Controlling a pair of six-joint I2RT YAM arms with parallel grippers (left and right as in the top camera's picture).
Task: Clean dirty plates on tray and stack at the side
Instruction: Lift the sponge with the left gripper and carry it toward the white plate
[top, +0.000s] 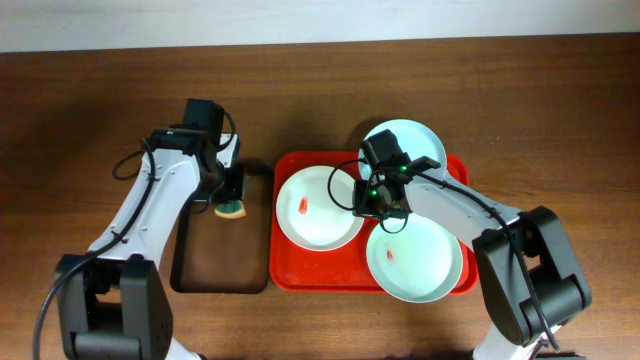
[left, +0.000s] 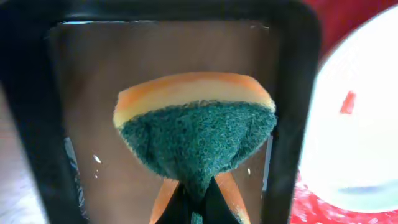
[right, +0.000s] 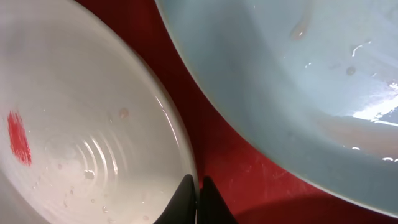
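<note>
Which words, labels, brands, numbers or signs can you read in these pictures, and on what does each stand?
None: no text can be read in any view.
The white plate, the pale plate beside it, the red tray, the black tray and the sponge carry no writing.
The red smear on the white plate is dirt, not a sign.
</note>
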